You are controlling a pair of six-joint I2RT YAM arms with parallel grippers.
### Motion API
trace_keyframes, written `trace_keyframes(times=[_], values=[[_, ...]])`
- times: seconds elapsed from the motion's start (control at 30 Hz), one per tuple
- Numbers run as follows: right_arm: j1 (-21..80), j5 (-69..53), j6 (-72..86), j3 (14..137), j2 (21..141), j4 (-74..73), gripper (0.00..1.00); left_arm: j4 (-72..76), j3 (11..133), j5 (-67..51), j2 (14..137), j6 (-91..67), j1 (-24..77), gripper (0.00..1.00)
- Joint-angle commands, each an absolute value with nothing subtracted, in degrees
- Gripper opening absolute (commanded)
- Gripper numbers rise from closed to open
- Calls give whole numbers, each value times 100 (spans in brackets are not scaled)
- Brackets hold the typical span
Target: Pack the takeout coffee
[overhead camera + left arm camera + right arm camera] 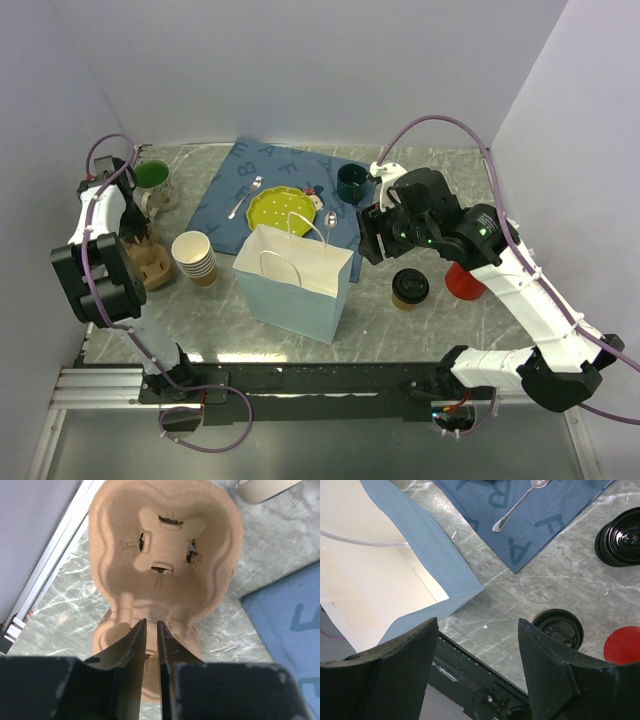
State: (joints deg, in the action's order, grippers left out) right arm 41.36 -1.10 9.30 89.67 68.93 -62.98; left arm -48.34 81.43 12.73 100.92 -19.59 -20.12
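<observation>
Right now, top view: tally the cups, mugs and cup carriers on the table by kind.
Mugs: 2 (white mug with green inside, dark mug)
Lidded takeout coffee: 1
Red cup: 1
Stack of lidless paper cups: 1, counted as one stack
Pulp cup carrier: 1
Total: 6

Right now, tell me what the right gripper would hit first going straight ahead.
The right gripper would probably meet the bare grey marble tabletop, in the gap between the light blue paper bag and the black-lidded brown paper coffee cup.
</observation>
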Motion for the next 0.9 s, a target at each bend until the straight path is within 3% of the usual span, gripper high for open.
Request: trace_keyframes(times=[0.0, 0.13, 0.27, 0.37, 0.57, 0.87], values=[[4113, -53, 879, 9026, 6900, -6065, 72, -5317, 8604, 1406, 9932, -2267, -1907, 20], [4113, -79, 896, 9018, 6899, -6047, 72, -5493, 8578, 1537, 9932, -2408, -1872, 20], [4113, -114, 896, 8974, 6864, -6038, 72, -5090, 8368, 1407, 9782, -2172, -1890, 54], [4113, -132, 888, 8947, 6838, -6047, 72, -4983, 8385, 1353, 9721, -2013, -1898, 61], [4113, -105, 861, 8903, 6777, -6064, 73, -4685, 8078, 1003, 9765, -1828, -2258, 54], [4122, -35, 747, 8894, 6776, -6082, 73, -4342, 7919, 510, 9808, -1653, -2329, 59]])
